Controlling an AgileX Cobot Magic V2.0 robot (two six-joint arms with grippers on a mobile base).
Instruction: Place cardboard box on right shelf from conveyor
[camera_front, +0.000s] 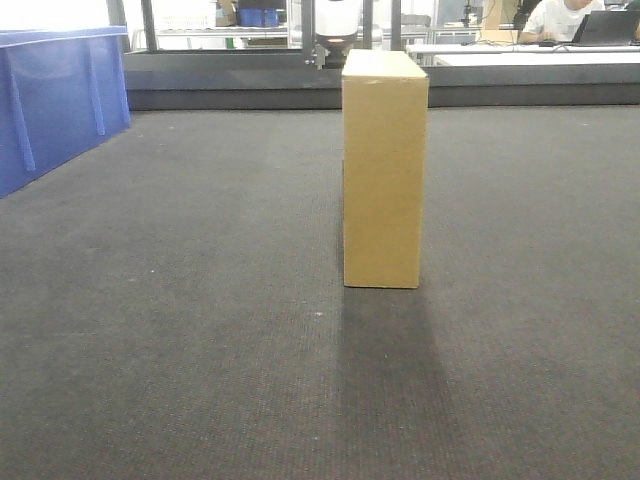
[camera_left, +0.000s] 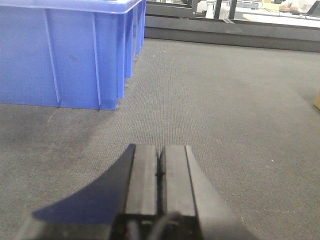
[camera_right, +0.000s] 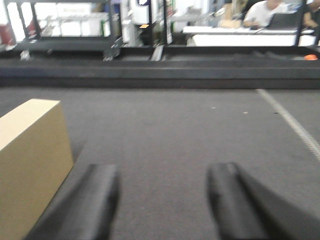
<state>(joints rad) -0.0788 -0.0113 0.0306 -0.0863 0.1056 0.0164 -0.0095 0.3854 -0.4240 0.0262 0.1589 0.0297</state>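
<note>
A tall cardboard box (camera_front: 385, 170) stands upright on the dark conveyor (camera_front: 180, 300). The left gripper (camera_left: 160, 167) is clenched empty; the right gripper (camera_right: 162, 195) is spread wide beside the box.

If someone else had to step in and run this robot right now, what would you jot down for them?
Left gripper: shut, empty, low over the conveyor, with a blue bin ahead on its left.
Right gripper: open, empty. The cardboard box sits off to its left, not between the jaws.
Box: upright on the conveyor, with nothing touching it.
The right shelf is not in any view.
Done: nothing visible yet.
Left: grasp the box, lift it and set it on the right shelf.
</note>
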